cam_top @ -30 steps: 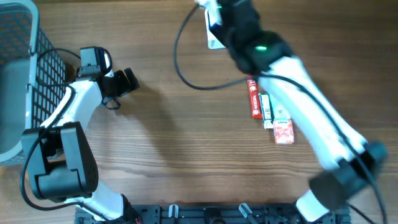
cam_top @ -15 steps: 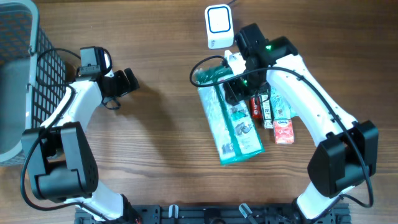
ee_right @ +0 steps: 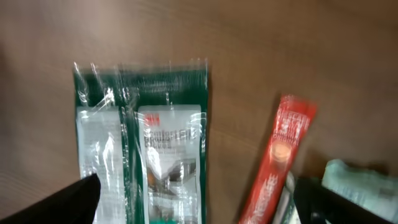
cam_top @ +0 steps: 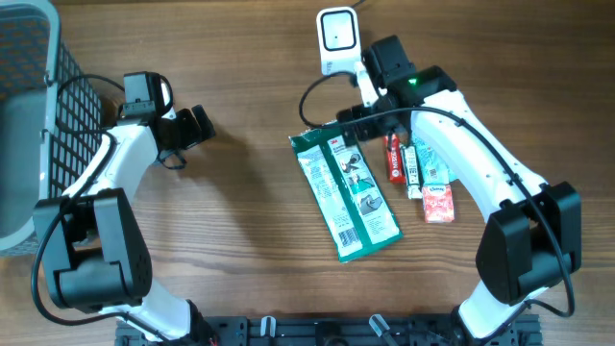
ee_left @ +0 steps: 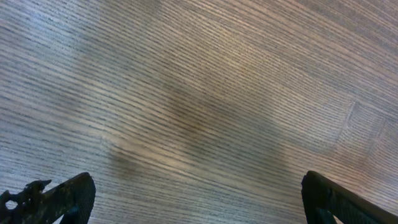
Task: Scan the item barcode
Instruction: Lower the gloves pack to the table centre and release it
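Hovering with the right tool (cam_top: 368,117) wide over the green packet (cam_top: 346,197), nothing held.

The packet lies flat, printed face up, mid-bench toward the right edge, its crimped top end just under my right tool and pointing to the scanner (cam_top: 337,38) at the far edge of the bench (cam_top: 240,259). My left tool (cam_top: 197,125) is also wide and idle over bare wood near the basket (cam_top: 29,115) at the left edge. I judge the step in hand to be the handling of this packet at the scanner; I cannot tell whether its code has been read. If unread, the next move calls for closing on the crimped end, lifting, and turning the barcode toward the scanner window, clear of the red stick sachet (cam_top: 392,159) beside it.
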Robot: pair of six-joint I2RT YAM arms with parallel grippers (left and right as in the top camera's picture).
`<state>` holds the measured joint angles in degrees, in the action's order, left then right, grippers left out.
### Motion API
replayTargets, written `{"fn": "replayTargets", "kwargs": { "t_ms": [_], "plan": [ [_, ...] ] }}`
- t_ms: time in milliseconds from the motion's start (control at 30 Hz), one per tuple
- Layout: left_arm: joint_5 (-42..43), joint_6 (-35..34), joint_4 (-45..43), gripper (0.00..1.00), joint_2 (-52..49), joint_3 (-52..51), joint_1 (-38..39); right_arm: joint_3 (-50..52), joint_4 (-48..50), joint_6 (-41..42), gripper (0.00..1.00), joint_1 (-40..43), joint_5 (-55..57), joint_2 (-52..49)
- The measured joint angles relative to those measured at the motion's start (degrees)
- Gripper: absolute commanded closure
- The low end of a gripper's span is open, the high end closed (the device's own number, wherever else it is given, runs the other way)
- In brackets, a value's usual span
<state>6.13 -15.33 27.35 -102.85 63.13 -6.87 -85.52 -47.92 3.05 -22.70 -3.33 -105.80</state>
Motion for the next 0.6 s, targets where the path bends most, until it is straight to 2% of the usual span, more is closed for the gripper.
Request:
{"fn": "replayTargets", "kwargs": {
  "t_ms": [200, 600],
  "plan": [
    [0.00, 0.00, -0.02, 0.00, 0.00, 0.00, 0.00, 0.00, 10.47, 0.02, 0.00, 0.00, 0.20, 0.00],
    [0.00, 0.00, -0.02, 0.00, 0.00, 0.00, 0.00, 0.00, 10.95, 0.02, 0.00, -0.02, 0.20, 0.00]
  ]
}}
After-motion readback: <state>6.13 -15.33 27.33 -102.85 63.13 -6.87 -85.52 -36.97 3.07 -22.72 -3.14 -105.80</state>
